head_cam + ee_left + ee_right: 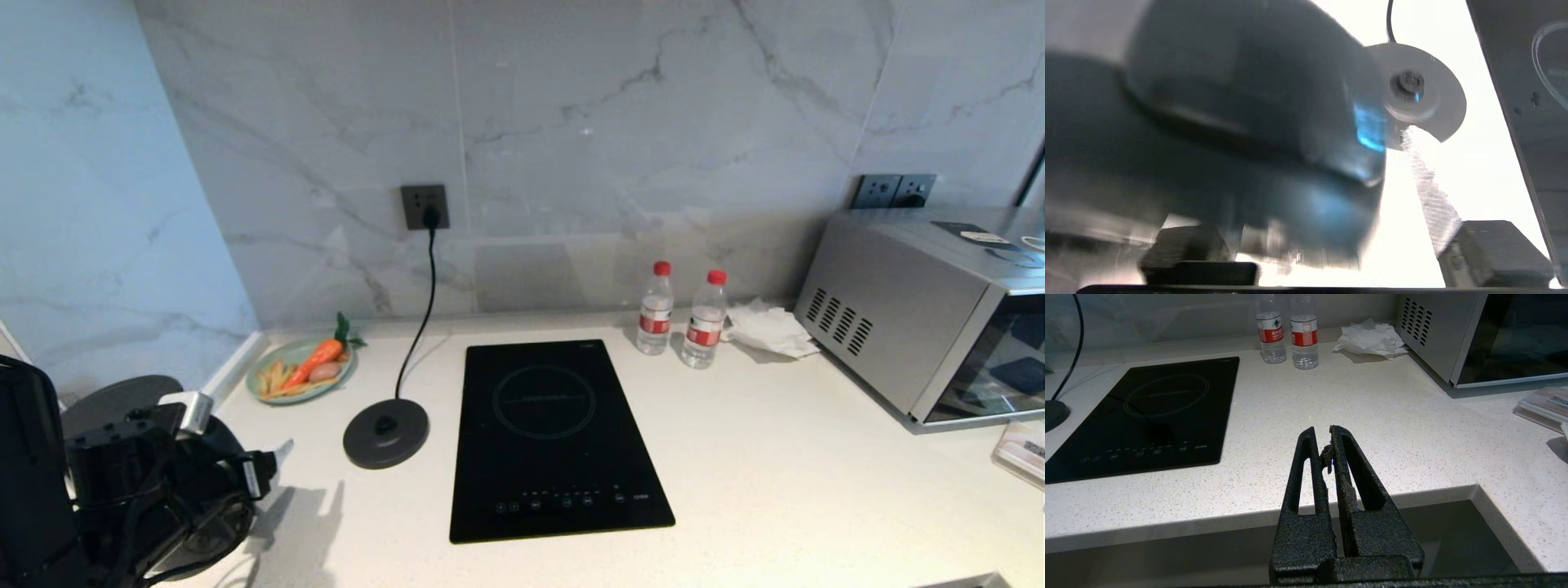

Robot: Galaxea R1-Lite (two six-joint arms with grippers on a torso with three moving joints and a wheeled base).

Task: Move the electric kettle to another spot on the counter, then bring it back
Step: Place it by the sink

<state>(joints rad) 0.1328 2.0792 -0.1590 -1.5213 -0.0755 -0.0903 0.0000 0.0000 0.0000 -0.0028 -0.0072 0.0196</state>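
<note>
Down in the lower-left corner of the head view sits the glossy black plastic electric kettle with the flat dark-grey round lid, standing on the white speckled stone-like counter and mostly hidden behind the robot's left gripper. Its flat round dark-grey corded base disc is bare, further right and well apart from the kettle, just beside the black glass induction hob panel, with the black power cord running up to the wall socket. So by the look of it the first half is pretty much done: the kettle is off its base and parked at another spot on the counter. The left wrist view is a blurry close-up of the kettle's dark body, but it does show the jaws spread wide, with one ribbed finger standing clear of the kettle and bright counter showing between them, so that reads as a let-go rather than a grip. What's left, judging from this, is the whole return leg: grab the handle again, lift, carry it right and seat it back on the disc. The right gripper hangs parked in front of the counter's edge, fingers pressed together on nothing.
</note>
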